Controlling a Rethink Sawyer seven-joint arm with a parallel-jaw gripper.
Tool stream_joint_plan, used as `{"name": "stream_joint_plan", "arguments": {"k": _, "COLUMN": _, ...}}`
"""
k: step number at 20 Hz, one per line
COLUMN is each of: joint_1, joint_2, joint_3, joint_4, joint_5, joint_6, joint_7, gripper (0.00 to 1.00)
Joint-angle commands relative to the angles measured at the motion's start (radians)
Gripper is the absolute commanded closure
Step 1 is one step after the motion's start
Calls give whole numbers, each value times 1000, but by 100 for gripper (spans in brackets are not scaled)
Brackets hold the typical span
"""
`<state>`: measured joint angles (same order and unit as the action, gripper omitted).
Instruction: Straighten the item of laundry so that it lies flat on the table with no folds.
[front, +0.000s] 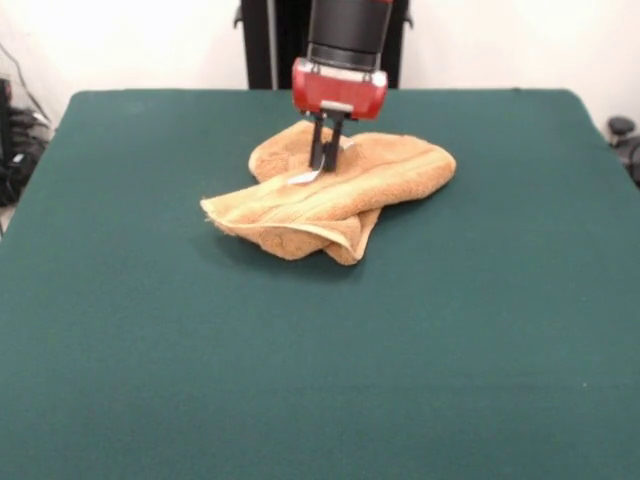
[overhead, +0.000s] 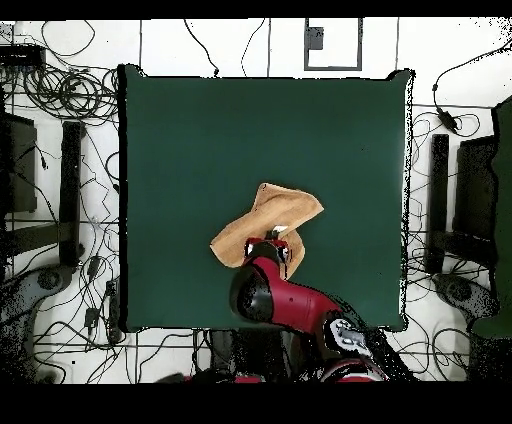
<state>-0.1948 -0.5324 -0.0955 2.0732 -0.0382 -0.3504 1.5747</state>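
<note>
1. Claw (front: 325, 160) points straight down from the red wrist, fingers drawn narrow, tips down in the towel (front: 340, 195) next to a small white tag (front: 303, 178). Whether cloth is pinched between them: cannot tell.
2. Towel lies crumpled directly under the claw, folded over itself, one flap doubled on the side away from the arm's base.
3. Green table (front: 150, 350) lies bare all round claw and towel; overhead view shows the towel (overhead: 268, 228) nearer the base edge.
</note>
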Motion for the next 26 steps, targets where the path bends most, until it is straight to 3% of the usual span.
{"name": "stream_joint_plan", "arguments": {"k": 1, "joint_1": 72, "joint_2": -216, "joint_3": 70, "joint_4": 67, "joint_5": 133, "joint_6": 319, "joint_7": 240, "gripper": 100}}
{"name": "stream_joint_plan", "arguments": {"k": 11, "joint_1": 137, "joint_2": -312, "joint_3": 10, "joint_4": 72, "joint_5": 156, "joint_6": 497, "joint_7": 234, "gripper": 100}}
{"name": "stream_joint_plan", "arguments": {"k": 18, "joint_1": 334, "joint_2": -398, "joint_3": -161, "joint_4": -19, "joint_5": 190, "joint_6": 771, "joint_7": 302, "gripper": 100}}
{"name": "stream_joint_plan", "arguments": {"k": 26, "joint_1": 527, "joint_2": -439, "joint_3": -326, "joint_4": -180, "joint_5": 179, "joint_6": 1087, "joint_7": 423, "gripper": 100}}
